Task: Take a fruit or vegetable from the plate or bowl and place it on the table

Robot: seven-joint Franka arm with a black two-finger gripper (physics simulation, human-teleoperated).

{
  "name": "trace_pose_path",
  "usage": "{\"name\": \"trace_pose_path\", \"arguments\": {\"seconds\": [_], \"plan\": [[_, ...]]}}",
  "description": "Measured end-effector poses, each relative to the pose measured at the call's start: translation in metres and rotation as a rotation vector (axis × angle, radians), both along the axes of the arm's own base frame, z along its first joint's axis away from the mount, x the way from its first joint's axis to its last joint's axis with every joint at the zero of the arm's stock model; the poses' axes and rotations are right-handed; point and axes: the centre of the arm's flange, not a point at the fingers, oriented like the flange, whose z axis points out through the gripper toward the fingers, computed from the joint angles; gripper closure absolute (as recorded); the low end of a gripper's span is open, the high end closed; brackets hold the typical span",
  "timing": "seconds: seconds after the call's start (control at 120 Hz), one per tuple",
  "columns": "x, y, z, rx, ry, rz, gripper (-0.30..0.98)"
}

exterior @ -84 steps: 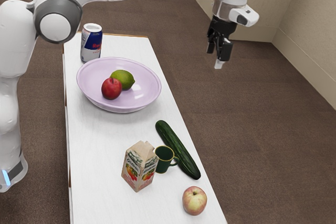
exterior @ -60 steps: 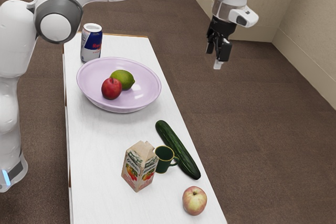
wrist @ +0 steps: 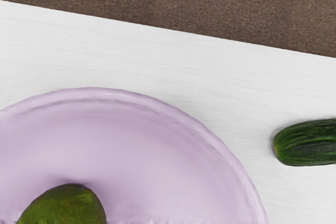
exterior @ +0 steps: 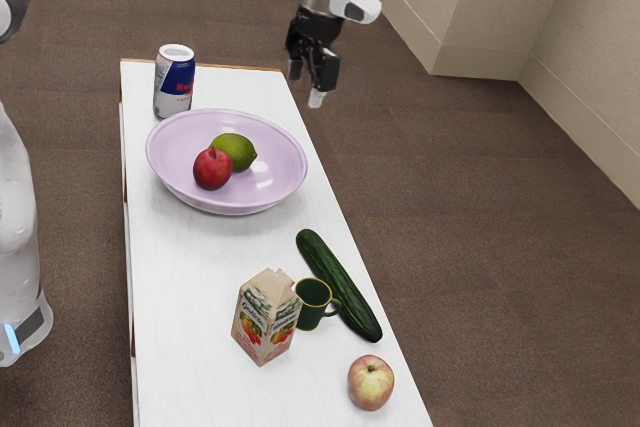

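Swung closer to the bowl (exterior: 170, 167), the tool (exterior: 306, 89) now hangs wide and empty, up off its side toward the exterior view's right, leaving the lime (exterior: 236, 150) and red fruit (exterior: 212, 170) inside the bowl below it, leftward in that view.

The site is presenting as a plain indoor room, its exact type being uncertain. A brown, carpet-like floor (exterior: 480, 247) is meeting beige walls (exterior: 600, 37) with matching skirting (exterior: 580, 127). A white counter (exterior: 185, 297) is carrying a lilac bowl (exterior: 175, 162) of fruit, a carton (exterior: 264, 317), a mug (exterior: 311, 305) and a can (exterior: 174, 84), suggesting food use; a robot arm (exterior: 15, 187) alongside is indicating a lab-style setup.
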Motion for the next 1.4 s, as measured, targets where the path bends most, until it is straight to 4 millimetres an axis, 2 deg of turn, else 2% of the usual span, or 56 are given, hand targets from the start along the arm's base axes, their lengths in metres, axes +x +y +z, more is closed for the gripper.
{"name": "trace_pose_path", "arguments": {"seconds": [0.058, 0.225, 0.3, 0.433, 0.5, 0.592, 0.658, 0.708, 0.858, 0.917, 1.033, 1.1, 1.258, 1.4], "plan": [[0.001, -0.008, 0.004, 0.035, -0.003, 0.046, 0.00], [0.013, -0.023, -0.004, 0.073, -0.005, 0.217, 0.00], [0.010, -0.035, 0.001, 0.079, -0.008, 0.286, 0.00], [-0.002, -0.037, -0.005, 0.091, 0.008, 0.427, 0.00], [-0.016, -0.028, -0.007, 0.098, 0.000, 0.501, 0.00], [-0.024, 0.025, -0.012, 0.080, -0.004, 0.651, 0.00], [-0.027, 0.040, -0.016, 0.077, -0.005, 0.709, 0.00], [-0.034, 0.039, -0.018, 0.078, -0.005, 0.732, 0.00], [-0.096, 0.025, -0.015, 0.086, -0.041, 0.777, 0.00], [-0.108, 0.016, -0.020, 0.097, -0.040, 0.782, 0.00], [-0.116, 0.013, -0.051, 0.115, 0.010, 0.808, 0.00], [-0.117, 0.014, -0.061, 0.119, 0.025, 0.825, 0.00], [-0.117, 0.014, -0.065, 0.116, 0.027, 0.856, 0.00], [-0.118, 0.023, -0.063, 0.074, 0.022, 0.891, 0.00]]}}
